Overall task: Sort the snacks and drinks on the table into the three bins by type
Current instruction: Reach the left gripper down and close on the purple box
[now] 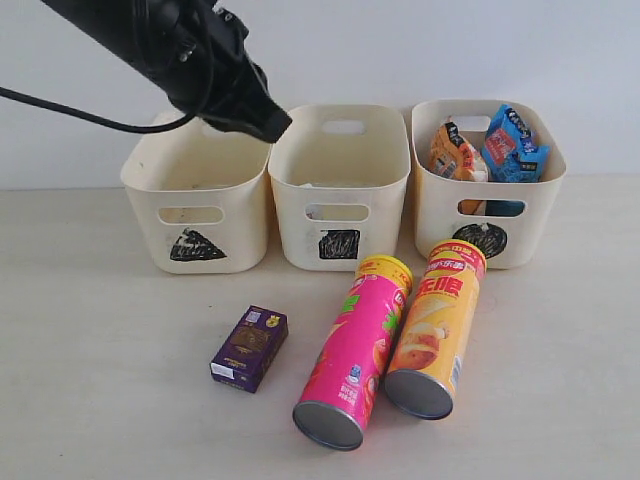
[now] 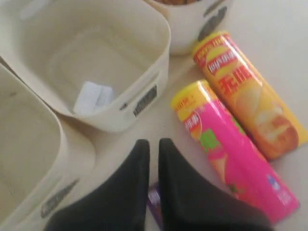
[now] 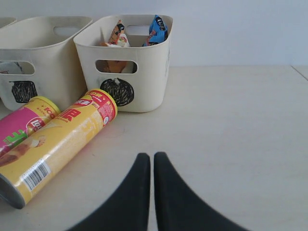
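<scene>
Starting at the left, the left bin (image 1: 195,205) shows nothing inside as far as we can see, and in front of it the purple box (image 1: 249,347) lies on the worktop (image 1: 90,380), not yet sorted. On to the middle bin (image 1: 340,190): the left wrist view picks out a pale item (image 2: 91,98) on its floor, perhaps the other small box, though it's too blurred for us to call. In front of that bin the pink tube (image 1: 355,350) and the yellow tube (image 1: 435,330) lie side by side and touching, caps pointing at the bins, both waiting. Over on the right, the right bin (image 1: 490,185) holds the orange bag (image 1: 452,152) and the blue bag (image 1: 512,145), so we judge the bags done and about half the job left: two tubes and the purple box. Now the arms. The left hand (image 1: 270,125) hangs high over the gap between the left and middle bins, tip angled down, jaws pressed together with nothing between them. The right hand (image 3: 152,156) is out of the exterior view; its wrist camera shows it well above bare worktop, back from the yellow tube, jaws together too, carrying nothing.
</scene>
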`<state>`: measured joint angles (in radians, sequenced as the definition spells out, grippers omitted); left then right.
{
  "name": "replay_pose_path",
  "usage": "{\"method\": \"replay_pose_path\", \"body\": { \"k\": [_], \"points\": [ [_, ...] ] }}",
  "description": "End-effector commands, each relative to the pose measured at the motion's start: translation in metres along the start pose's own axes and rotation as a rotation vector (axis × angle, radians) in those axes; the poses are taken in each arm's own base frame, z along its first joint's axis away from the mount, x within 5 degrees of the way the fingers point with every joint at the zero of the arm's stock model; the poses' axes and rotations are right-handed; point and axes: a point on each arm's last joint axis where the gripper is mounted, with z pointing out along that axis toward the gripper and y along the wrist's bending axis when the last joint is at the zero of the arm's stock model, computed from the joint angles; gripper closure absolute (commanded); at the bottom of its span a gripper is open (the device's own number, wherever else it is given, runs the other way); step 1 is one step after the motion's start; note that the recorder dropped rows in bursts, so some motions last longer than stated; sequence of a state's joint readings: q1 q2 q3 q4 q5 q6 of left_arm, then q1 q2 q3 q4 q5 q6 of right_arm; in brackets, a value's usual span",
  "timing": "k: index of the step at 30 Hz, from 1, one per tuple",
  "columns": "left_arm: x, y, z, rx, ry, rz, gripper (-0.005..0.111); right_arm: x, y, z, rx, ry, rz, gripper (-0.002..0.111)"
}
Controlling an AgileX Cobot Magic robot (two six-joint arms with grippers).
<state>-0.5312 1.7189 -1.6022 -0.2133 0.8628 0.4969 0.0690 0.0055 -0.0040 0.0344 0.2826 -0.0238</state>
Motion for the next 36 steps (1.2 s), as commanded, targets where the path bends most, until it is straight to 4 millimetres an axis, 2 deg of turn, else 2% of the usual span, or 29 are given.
{"method": "replay_pose_path", "body": {
  "k": [1,5,14,16,18,22,25,28,32,36],
  "points": [
    [0.015,-0.006,-0.007,0.069,0.165,-0.036,0.103,0.0,0.0,0.0,0.0,-0.009,-0.005,0.108],
    [0.032,-0.013,-0.002,0.121,0.297,-0.103,0.103,0.0,0.0,0.0,0.0,-0.009,-0.005,0.108],
    [0.074,-0.024,0.025,0.167,0.434,-0.146,0.102,0.0,0.0,0.0,0.0,-0.009,-0.005,0.108],
    [0.082,-0.025,0.032,0.164,0.443,-0.156,0.096,0.0,0.0,0.0,0.0,-0.009,-0.005,0.108],
    [0.089,-0.027,0.036,0.163,0.451,-0.161,0.084,0.0,0.0,0.0,0.0,-0.009,-0.005,0.108],
    [0.101,-0.03,0.045,0.166,0.475,-0.17,0.048,0.0,0.0,0.0,0.0,-0.012,-0.005,0.108],
    [0.11,-0.03,0.06,0.135,0.414,-0.191,0.021,-0.001,0.0,0.0,0.0,-0.029,-0.005,0.108],
    [0.113,-0.029,0.075,0.105,0.374,-0.207,0.018,-0.001,0.0,0.0,0.0,-0.029,-0.005,0.108],
    [0.124,-0.026,0.105,0.072,0.4,-0.261,0.018,-0.001,0.0,0.0,0.0,-0.029,-0.005,0.108],
    [0.132,-0.019,0.124,0.006,0.404,-0.276,0.019,-0.001,0.0,0.0,0.0,-0.029,-0.005,0.108]
  ]
}}
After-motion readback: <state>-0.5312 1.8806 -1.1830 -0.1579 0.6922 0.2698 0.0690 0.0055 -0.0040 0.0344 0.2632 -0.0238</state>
